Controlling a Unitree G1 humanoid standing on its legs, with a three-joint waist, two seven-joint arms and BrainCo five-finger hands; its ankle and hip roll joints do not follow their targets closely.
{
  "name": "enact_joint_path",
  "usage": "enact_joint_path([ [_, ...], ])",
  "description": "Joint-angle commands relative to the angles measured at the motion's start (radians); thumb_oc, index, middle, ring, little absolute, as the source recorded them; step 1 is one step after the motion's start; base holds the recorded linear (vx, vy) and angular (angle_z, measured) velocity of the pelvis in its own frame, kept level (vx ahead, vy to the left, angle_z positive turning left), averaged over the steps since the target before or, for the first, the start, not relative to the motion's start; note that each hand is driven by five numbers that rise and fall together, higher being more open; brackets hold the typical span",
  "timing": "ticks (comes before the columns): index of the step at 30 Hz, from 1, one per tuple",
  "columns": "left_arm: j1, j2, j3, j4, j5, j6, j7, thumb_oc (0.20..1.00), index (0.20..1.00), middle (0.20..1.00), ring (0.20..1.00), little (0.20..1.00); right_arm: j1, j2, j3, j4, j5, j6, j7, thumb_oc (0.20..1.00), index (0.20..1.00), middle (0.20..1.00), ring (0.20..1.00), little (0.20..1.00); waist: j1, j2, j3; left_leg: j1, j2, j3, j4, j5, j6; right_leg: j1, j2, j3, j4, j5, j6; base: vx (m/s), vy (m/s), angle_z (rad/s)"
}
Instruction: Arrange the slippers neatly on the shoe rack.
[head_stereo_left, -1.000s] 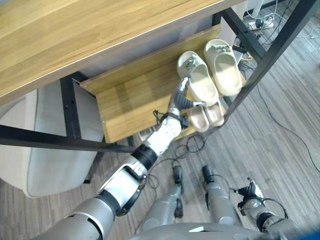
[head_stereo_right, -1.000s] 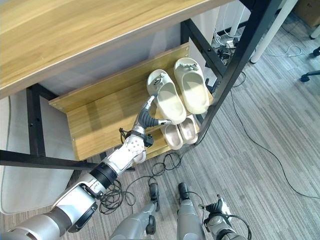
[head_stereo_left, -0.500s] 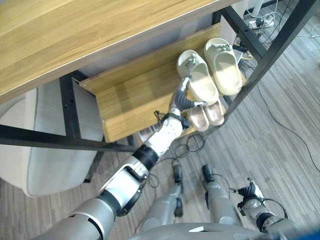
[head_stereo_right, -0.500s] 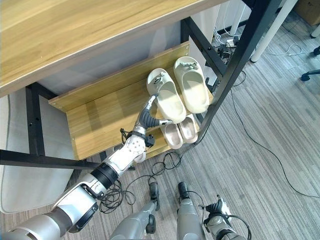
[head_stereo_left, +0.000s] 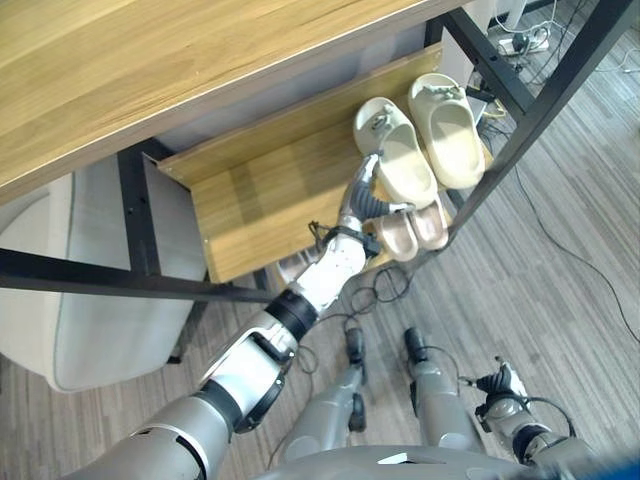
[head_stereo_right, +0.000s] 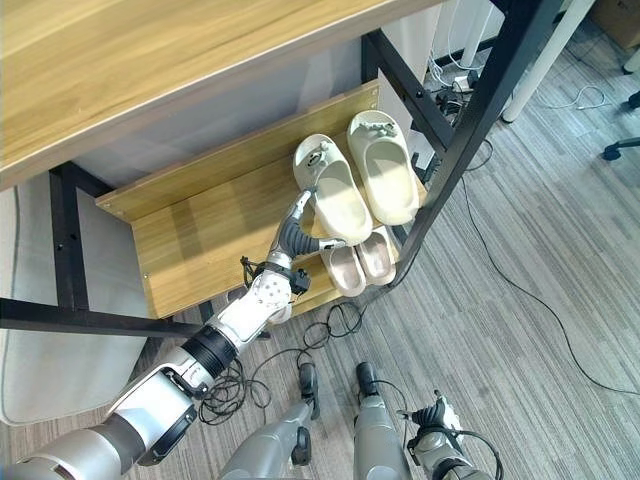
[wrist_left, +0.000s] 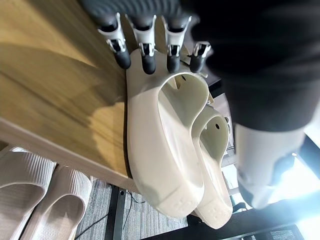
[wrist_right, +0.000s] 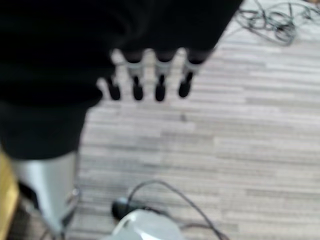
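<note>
Cream moulded-foam slippers (head_stereo_left: 430, 145) sit as a pair on the wooden shoe-rack shelf (head_stereo_left: 265, 200), right of centre in the left eye view, toes toward the back. The left robot hand (head_stereo_left: 365, 200) reaches in from the lower left, its fingers (wrist_left: 145, 47) straight and spread, tips resting against the outer side of the nearer slipper (head_stereo_left: 400, 160) rather than wrapped round it. Below, on the lower tier, a pair of ribbed pink slippers (head_stereo_left: 415, 230) lies side by side. The right robot hand (wrist_right: 145, 75) hangs over the grey plank floor (wrist_right: 240, 145), fingers loosely extended, holding nothing.

Risk lies in the push — the heels already overhang the shelf's front edge (the wrist view shows this), so a nudge that skids could tip the slipper off, or twist the pair out of line.
</note>
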Motion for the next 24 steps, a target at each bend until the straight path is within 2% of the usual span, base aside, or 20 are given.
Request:
enact_joint_path([
  [1,-0.083,-0.072,-0.007,0.059,0.015,-0.055,0.007,1.000,1.000,1.000,1.000,1.000,-0.023,-0.037,0.007,0.004,0.037,-0.010,-0.019,1.000,1.000,1.000,1.000,1.000,0.005,0.024,0.017,-0.078,-0.060,-0.062,0.073,-0.030,0.013,-0.053,-0.003,-0.046,0.081,-0.047,0.008,0.00,0.000,0.00],
  [17,-0.080,-0.074,-0.015,0.059,0.022,-0.059,-0.001,1.000,1.000,1.000,1.000,1.000,-0.027,-0.038,0.002,0.006,0.044,-0.014,-0.017,1.000,1.000,1.000,1.000,1.000,0.006,0.023,0.020,-0.092,-0.062,-0.061,0.085,-0.030,0.015,-0.061,-0.003,-0.045,0.088,-0.045,0.006,0.00,0.000,0.00],
  [24,-0.078,-0.040,0.006,0.036,0.031,-0.061,0.000,1.000,1.000,1.000,1.000,1.000,-0.018,-0.036,-0.003,0.007,0.039,-0.013,-0.006,1.000,1.000,1.000,1.000,1.000,0.008,0.020,0.008,-0.083,-0.060,-0.067,0.088,-0.031,0.013,-0.045,-0.005,-0.049,0.087,-0.047,0.010,0.00,0.000,0.00],
])
